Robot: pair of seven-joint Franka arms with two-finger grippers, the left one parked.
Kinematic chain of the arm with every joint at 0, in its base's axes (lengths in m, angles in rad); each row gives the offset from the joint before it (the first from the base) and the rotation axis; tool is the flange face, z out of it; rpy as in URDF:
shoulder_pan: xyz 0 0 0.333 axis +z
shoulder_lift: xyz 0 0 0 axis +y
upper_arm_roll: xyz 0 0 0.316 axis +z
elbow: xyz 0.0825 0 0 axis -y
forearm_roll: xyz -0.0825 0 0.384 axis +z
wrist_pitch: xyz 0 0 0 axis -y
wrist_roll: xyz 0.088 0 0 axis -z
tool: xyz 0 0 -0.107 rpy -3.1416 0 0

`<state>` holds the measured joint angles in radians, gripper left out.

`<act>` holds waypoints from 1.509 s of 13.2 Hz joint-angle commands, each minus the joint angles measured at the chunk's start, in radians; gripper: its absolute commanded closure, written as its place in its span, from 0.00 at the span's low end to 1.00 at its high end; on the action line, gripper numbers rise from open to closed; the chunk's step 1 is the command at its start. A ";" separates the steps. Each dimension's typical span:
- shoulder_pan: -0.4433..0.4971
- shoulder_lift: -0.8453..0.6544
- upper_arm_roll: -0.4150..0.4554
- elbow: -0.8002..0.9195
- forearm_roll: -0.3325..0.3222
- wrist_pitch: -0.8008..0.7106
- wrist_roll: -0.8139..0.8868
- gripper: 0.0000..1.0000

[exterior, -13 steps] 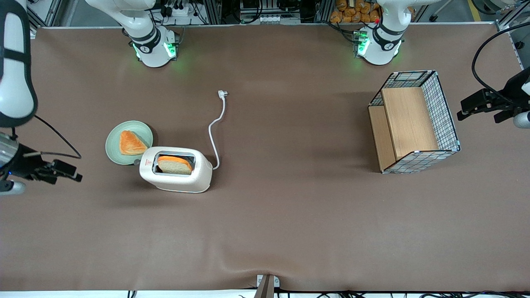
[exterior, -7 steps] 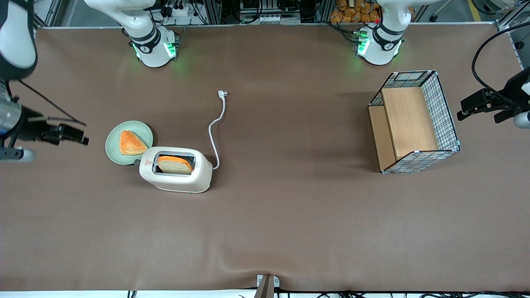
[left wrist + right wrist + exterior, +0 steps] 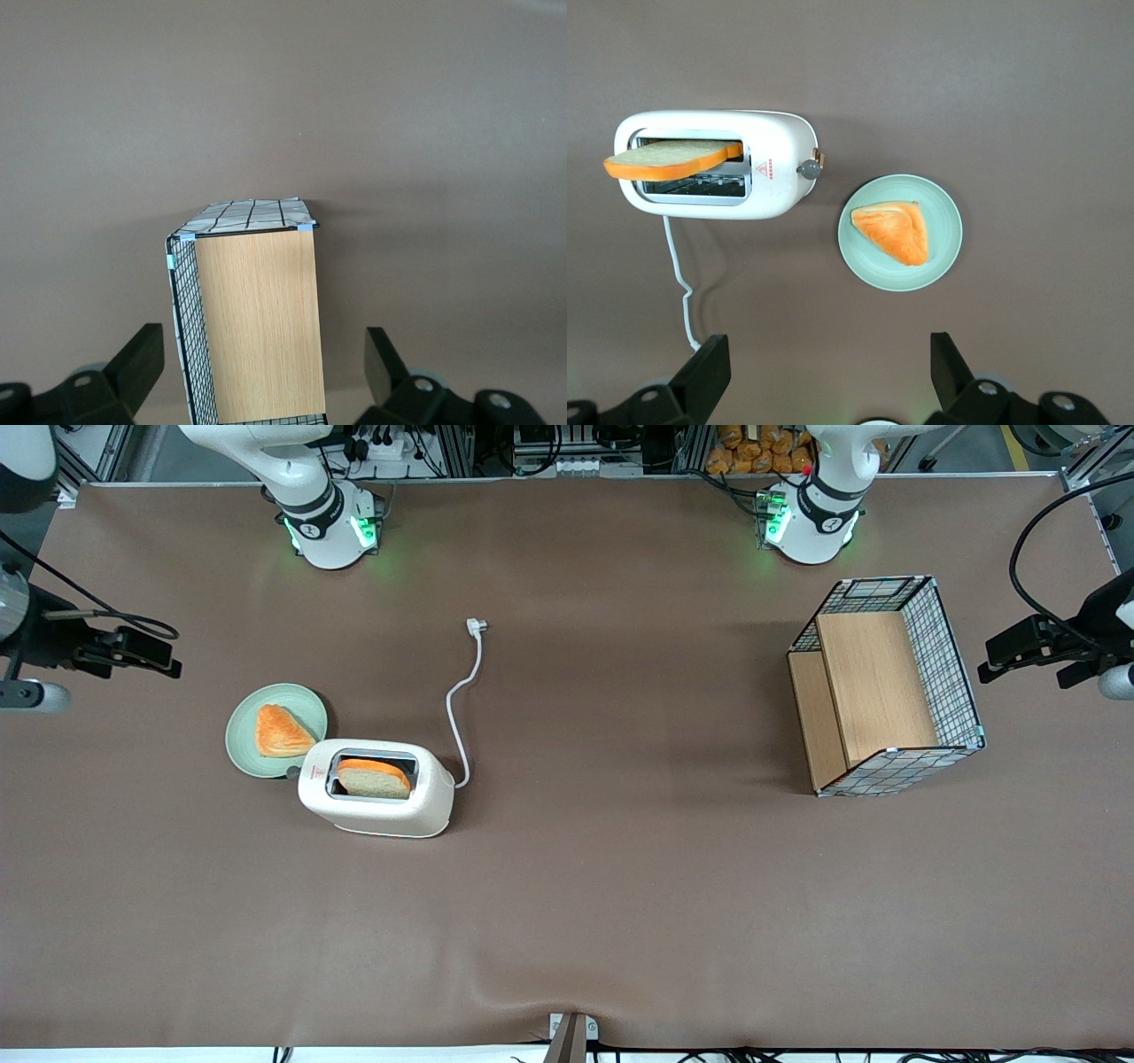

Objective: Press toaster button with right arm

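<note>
While the gripper (image 3: 164, 662) hung with its 2 fingers spread wide and empty, well apart from the toaster (image 3: 376, 788), the toaster button (image 3: 807, 168) beside the plate (image 3: 950, 228) remained unpressed; the whole approach was left.

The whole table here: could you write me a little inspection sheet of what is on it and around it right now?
Surface: brown table cover, a slight ripple at the edge nearest the front camera.
Job's things: toaster with a bread slice standing up out of its slot; toaster button on its narrow end, untouched.
Clutter: green plate holding a triangular pastry, beside the toaster's button end; wire-mesh wooden basket toward the parked arm's end.
Grippers: gripper open, in the air toward the working arm's end, well clear of the toaster.
Cables: white cord, its plug lying loose on the table.
Surroundings: two arm bases with green lights.
</note>
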<state>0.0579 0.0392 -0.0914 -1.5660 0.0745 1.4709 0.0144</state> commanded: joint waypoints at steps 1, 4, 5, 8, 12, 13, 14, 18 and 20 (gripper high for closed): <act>-0.111 -0.022 0.099 0.020 -0.022 -0.047 0.019 0.00; -0.161 -0.059 0.133 0.062 -0.025 -0.107 0.021 0.00; -0.158 -0.058 0.133 0.076 -0.025 -0.125 0.045 0.00; -0.151 -0.061 0.147 0.081 -0.022 -0.155 0.131 0.00; -0.161 -0.056 0.159 0.095 -0.024 -0.155 0.117 0.00; -0.161 -0.055 0.159 0.095 -0.027 -0.155 0.117 0.00; -0.162 -0.055 0.157 0.095 -0.028 -0.153 0.111 0.00; -0.161 -0.053 0.157 0.083 -0.030 -0.133 0.119 0.00; -0.162 -0.052 0.157 0.064 -0.030 -0.080 0.118 0.00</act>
<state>-0.0838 -0.0169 0.0445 -1.4956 0.0639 1.3608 0.1160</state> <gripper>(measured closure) 0.000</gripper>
